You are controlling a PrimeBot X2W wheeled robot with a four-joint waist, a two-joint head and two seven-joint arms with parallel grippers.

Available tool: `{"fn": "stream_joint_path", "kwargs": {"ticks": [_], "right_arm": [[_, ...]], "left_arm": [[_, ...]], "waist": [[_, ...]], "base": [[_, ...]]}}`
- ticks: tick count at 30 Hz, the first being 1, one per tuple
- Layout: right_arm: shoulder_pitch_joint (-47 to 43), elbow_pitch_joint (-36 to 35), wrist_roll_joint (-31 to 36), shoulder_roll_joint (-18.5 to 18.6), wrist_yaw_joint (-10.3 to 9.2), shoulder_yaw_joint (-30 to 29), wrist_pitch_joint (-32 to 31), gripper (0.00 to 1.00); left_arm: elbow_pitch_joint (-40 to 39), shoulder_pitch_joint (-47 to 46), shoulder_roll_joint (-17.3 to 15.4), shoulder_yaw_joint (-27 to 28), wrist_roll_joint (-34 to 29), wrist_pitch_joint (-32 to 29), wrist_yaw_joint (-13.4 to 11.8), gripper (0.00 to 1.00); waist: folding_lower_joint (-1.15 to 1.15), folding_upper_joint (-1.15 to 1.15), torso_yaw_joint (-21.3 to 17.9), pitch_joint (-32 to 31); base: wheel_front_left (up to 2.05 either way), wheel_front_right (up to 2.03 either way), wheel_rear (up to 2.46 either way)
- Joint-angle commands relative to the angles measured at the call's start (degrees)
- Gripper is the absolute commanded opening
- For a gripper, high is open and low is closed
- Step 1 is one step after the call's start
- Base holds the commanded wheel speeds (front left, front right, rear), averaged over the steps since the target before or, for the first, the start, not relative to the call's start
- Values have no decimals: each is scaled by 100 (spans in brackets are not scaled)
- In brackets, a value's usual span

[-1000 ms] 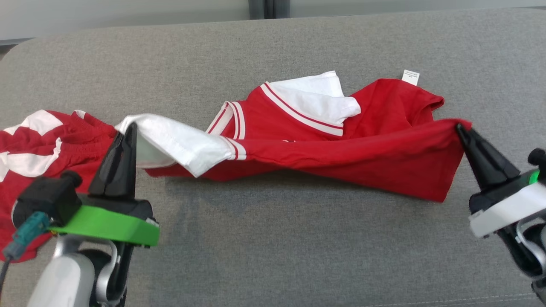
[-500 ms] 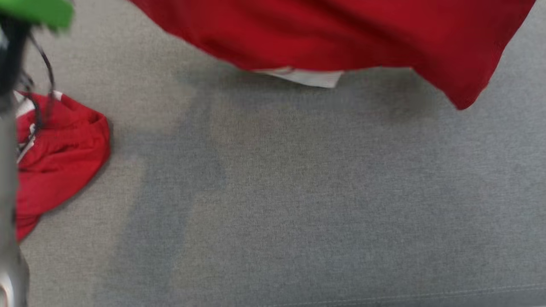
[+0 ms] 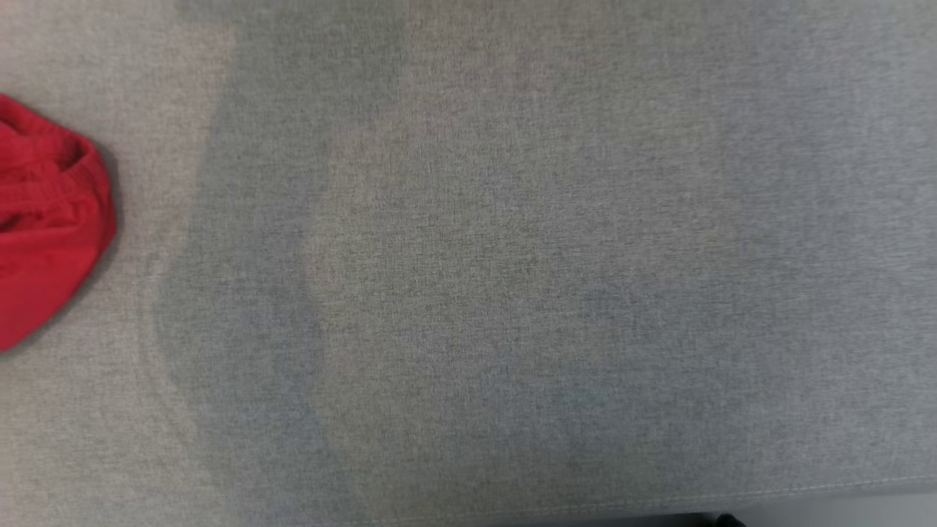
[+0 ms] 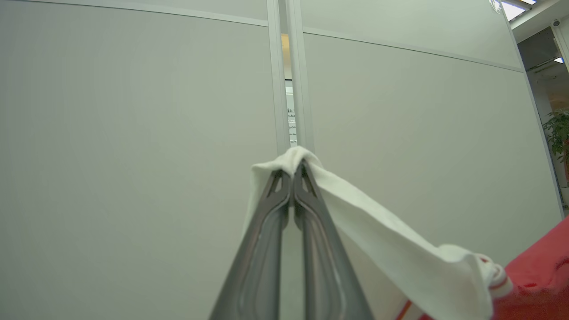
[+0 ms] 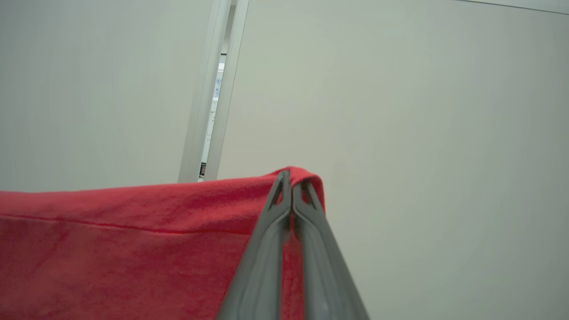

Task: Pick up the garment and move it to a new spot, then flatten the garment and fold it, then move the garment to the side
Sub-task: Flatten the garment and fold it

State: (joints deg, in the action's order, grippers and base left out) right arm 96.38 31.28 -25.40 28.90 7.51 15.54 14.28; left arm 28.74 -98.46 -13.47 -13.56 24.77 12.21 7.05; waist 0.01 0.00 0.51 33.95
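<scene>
Since a second ago the head camera has tilted down. The garment point(image 5: 133, 249), then sagging onto the grey cushion point(image 3: 512, 256), is now held up before the wall panel point(image 4: 133, 155).

Wrist views: the left gripper point(image 4: 293, 171) is clamped on its white sleeve and the right gripper point(image 5: 291, 178) on a red edge.

Head view: another red cloth point(image 3: 44, 219) lies at far left.

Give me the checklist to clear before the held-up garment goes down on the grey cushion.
1. Left tool shut on the garment at its white sleeve: ok.
2. Right tool shut on the garment's red edge: ok.
3. Landing area, a broad stretch of bare grey cushion in the head view: ok.
4. Second red garment lies at the head view's left edge, apart from the cushion's middle: ok.
5. Garment hangs untwisted between the tools: cannot tell, since its lower part is out of frame.
</scene>
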Motion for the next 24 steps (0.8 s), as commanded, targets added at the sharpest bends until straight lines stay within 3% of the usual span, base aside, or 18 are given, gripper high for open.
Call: {"fn": "stream_joint_path", "kwargs": {"ticks": [1,6,12,17,21,24], "right_arm": [[38,77,24,68,-5,115,56,0],[-349,226,-174,297,-5,682,90,0],[-1459,53,-1016,694,-5,1165,94,0],[-2918,-468,-2142,1118,-5,1231,62,0],[-4287,-1111,-2897,1529,-6,1183,-15,0],[-5388,-1556,-3289,1776,-7,1162,-135,0]], "left_arm": [[122,-7,22,-26,130,100,24,0],[35,726,-48,-451,820,208,50,0],[-805,2382,-721,-1186,1751,216,46,0],[-1734,4199,-1285,-1227,2427,166,45,0],[-2563,5726,-1646,-1217,2814,23,-164,0],[-3096,6887,-1850,-1279,3067,-101,-507,0]], "waist": [[-1,0,113,537],[-1,0,206,719],[-1,0,290,463],[-1,0,302,-112],[-1,0,237,-625],[-1,0,168,-1008]], "base": [[0,0,0],[0,0,0],[0,0,0],[0,0,0],[0,0,0],[0,0,0]]}}
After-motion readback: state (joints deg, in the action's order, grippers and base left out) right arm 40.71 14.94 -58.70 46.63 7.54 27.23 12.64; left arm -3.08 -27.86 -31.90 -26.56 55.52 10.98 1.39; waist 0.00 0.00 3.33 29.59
